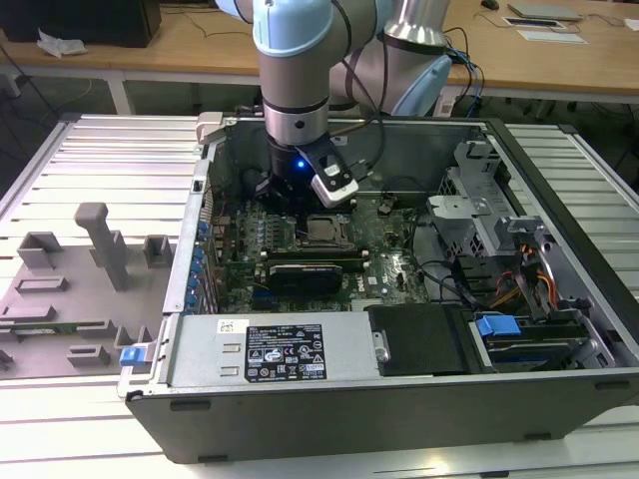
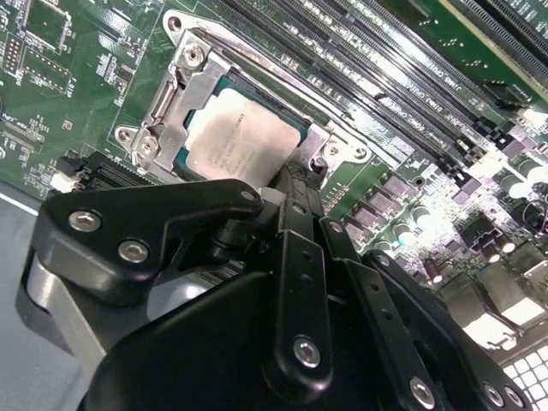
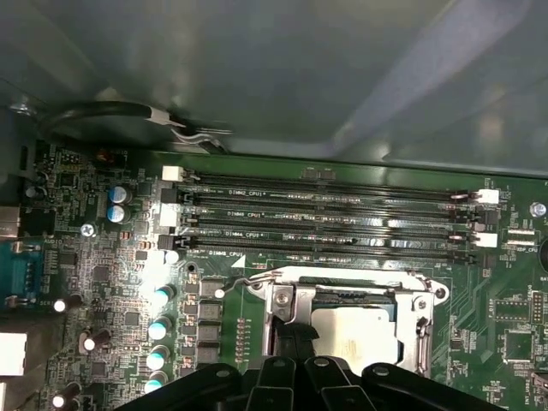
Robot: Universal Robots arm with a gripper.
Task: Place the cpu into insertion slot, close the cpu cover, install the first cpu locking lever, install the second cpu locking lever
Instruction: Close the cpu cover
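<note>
Item 1, the exterior view's left: grey fixture tray [image 1: 60, 299], just beside the case.
Item 2, centre: open computer case [image 1: 300, 349]. Your arm reaches down into it, over the motherboard [image 1: 394, 264].
Item 3: gripper [image 2: 294, 184], fingers drawn together with nothing seen between them, tip just beside the socket's edge.
Item 4: the cpu [image 2: 240, 141] lies in the insertion slot [image 2: 261, 94], with the cpu cover [image 2: 171, 94] flat around it.
Item 5, the exterior view's right: drive cage [image 1: 519, 299].
</note>
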